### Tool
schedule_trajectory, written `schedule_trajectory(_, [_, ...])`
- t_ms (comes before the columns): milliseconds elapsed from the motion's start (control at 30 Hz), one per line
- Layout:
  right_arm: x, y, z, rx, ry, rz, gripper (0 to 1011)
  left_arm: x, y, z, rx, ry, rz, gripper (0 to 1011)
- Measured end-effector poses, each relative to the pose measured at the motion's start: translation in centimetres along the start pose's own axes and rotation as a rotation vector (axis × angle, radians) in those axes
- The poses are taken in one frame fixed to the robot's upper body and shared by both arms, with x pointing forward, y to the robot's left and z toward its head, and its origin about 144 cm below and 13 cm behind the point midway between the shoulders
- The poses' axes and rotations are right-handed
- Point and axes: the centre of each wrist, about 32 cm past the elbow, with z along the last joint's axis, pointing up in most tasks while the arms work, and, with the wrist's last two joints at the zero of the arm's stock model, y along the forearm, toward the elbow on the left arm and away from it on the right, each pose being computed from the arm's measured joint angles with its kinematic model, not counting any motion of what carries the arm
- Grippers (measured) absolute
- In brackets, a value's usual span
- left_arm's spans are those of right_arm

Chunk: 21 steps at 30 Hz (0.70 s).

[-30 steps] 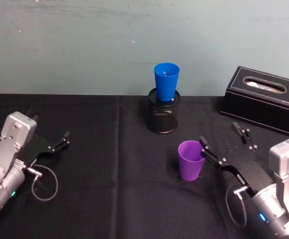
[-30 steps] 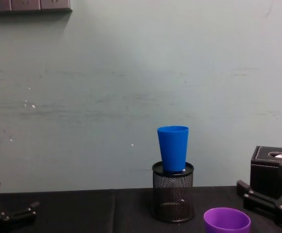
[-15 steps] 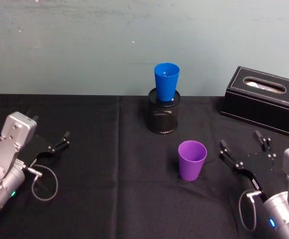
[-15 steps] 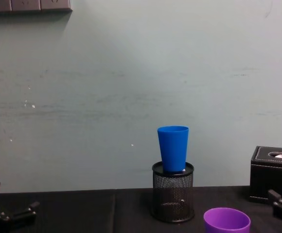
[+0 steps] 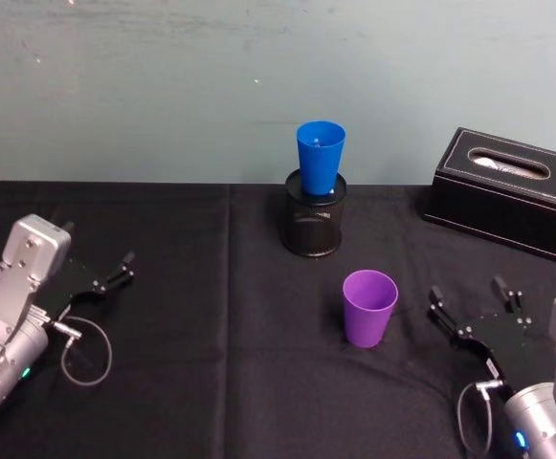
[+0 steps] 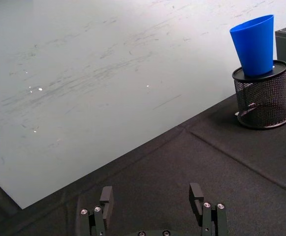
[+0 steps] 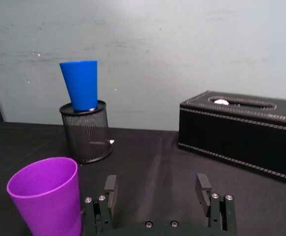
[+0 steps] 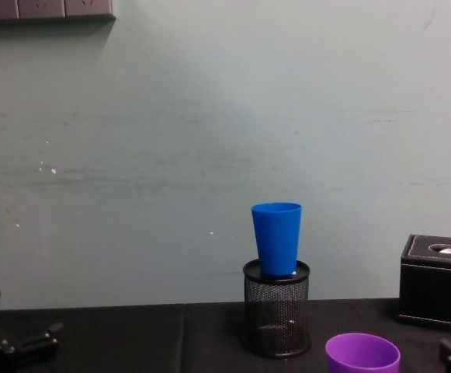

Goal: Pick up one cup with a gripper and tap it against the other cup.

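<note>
Black cloth table (image 5: pixel 211 382), pale green wall (image 5: pixel 163 86), purple cup (image 5: pixel 368 307) upright.

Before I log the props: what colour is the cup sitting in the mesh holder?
Bright blue cup, clearest in the right wrist view.

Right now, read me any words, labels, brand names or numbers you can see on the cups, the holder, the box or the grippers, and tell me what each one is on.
No readable text anywhere.
Purple cup: plain, no print.
Blue cup: plain, no print.
Black mesh pen holder: no label.
Black tissue box: stitched edges, no lettering visible.
Left gripper and right gripper: both open, no markings legible.
</note>
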Motion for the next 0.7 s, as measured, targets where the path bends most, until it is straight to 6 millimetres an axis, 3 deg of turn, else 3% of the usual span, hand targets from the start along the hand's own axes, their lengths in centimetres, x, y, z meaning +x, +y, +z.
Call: schedule_trajectory(700, [0.12, 0.18, -0.51, -0.036, 0.031, 0.008, 1002, 0.00, 0.00, 0.00, 0.000, 0.000, 0.000, 1011])
